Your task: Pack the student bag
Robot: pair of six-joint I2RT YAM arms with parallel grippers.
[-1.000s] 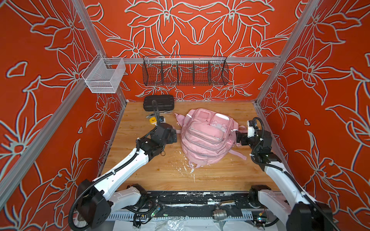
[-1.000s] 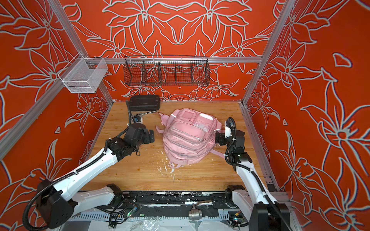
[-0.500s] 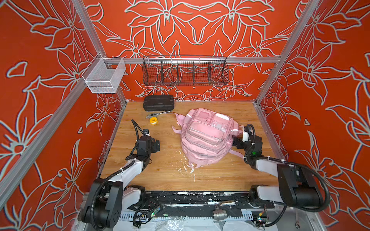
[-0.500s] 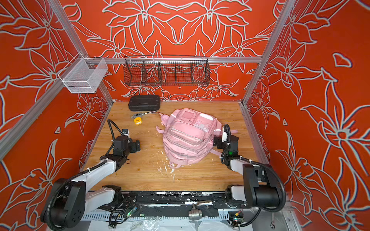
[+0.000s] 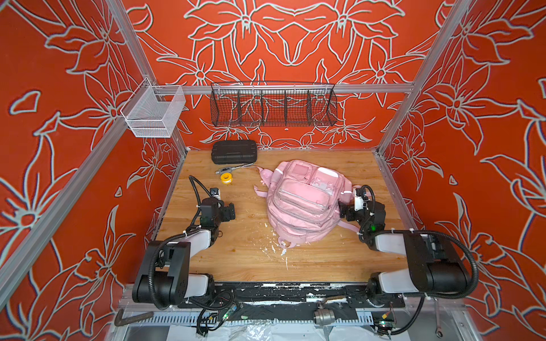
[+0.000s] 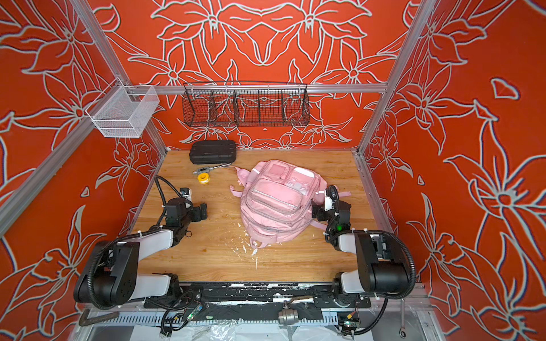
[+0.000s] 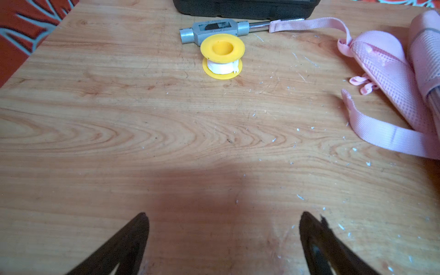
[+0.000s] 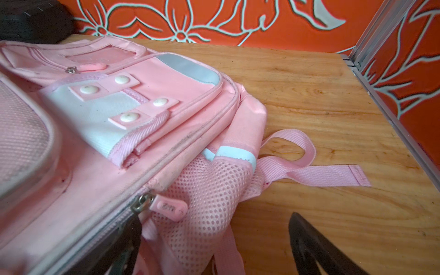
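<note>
Your left gripper (image 7: 223, 214) sat low over the bare wooden table (image 5: 325, 259), jaws spread wide, holding nothing. It was well apart from the student bag (image 5: 304, 203). The bag lay front-up mid-table in both top views, toward the right side, with its straps splayed on the wood. Your right gripper (image 8: 215, 217) was also wide open and gripping nothing. It was right at the bag's side: one finger by the zipper pull (image 8: 167, 207) and mesh pocket (image 8: 214, 190), the other over bare wood. A yellow spool (image 7: 222, 56) stood just beside a metal tool (image 7: 214, 27), near the black case (image 5: 234, 151) at the back wall.
</note>
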